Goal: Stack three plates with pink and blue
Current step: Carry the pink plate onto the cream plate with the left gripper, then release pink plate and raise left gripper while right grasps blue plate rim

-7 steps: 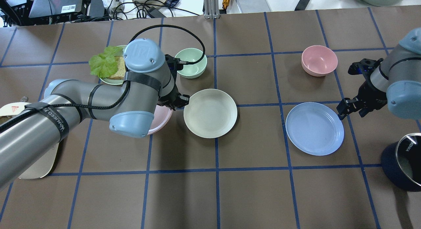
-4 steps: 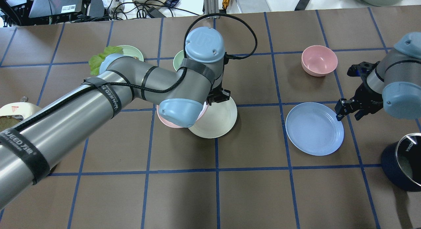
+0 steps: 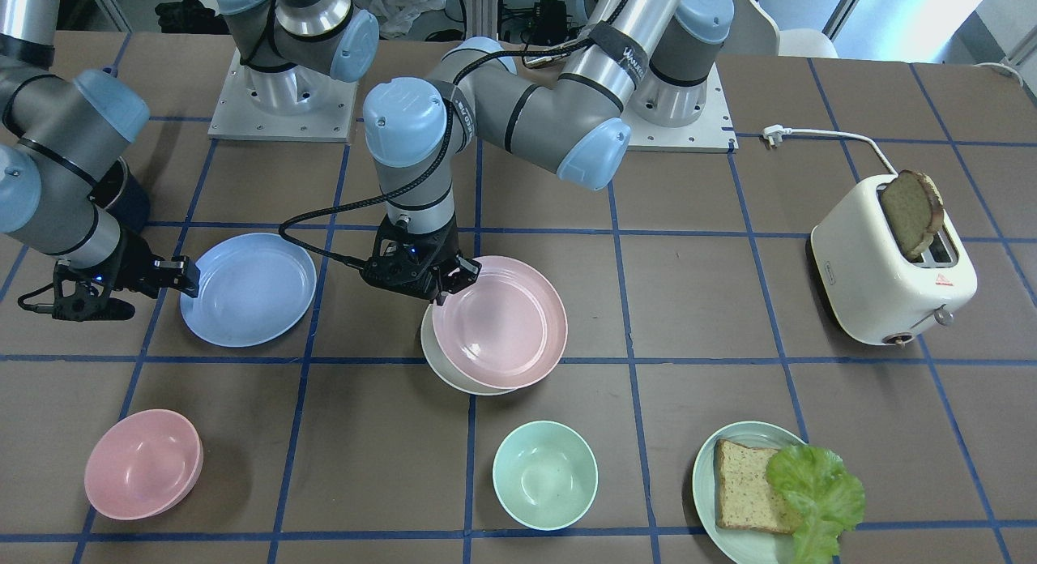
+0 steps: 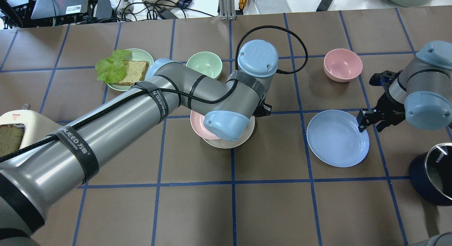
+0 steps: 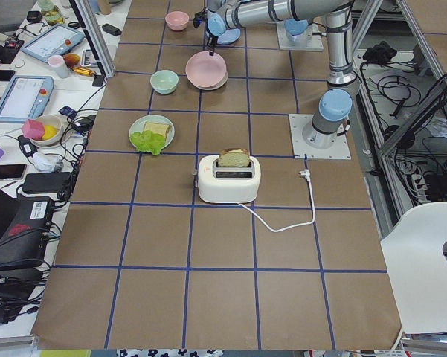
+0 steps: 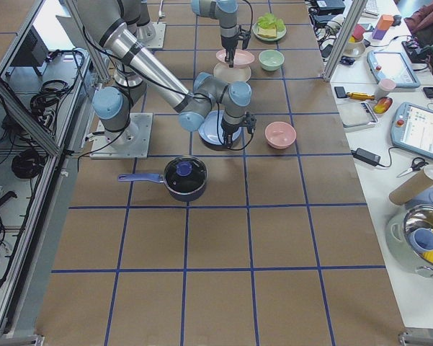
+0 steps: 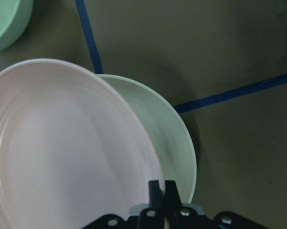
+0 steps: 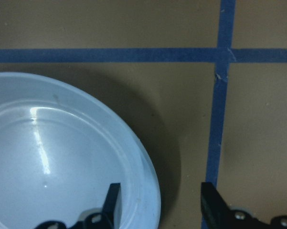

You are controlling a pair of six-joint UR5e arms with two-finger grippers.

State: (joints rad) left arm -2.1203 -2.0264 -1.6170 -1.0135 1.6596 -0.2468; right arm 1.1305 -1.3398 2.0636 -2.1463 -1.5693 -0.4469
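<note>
Over round cream plate (image 3: pixel 443 367), left hand (image 3: pixel 445 287) pinching matte pink plate (image 3: pixel 498 321)

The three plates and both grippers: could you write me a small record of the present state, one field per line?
pink plate: held by its rim over the cream plate, off-centre; contact between them not clear
cream plate: on the table, partly covered by the pink plate
blue plate: alone on the table, apart from the other two
left gripper: jaws shut on the pink plate's rim
right gripper: jaws open, one on each side of the blue plate's rim
stack: not yet complete
</note>
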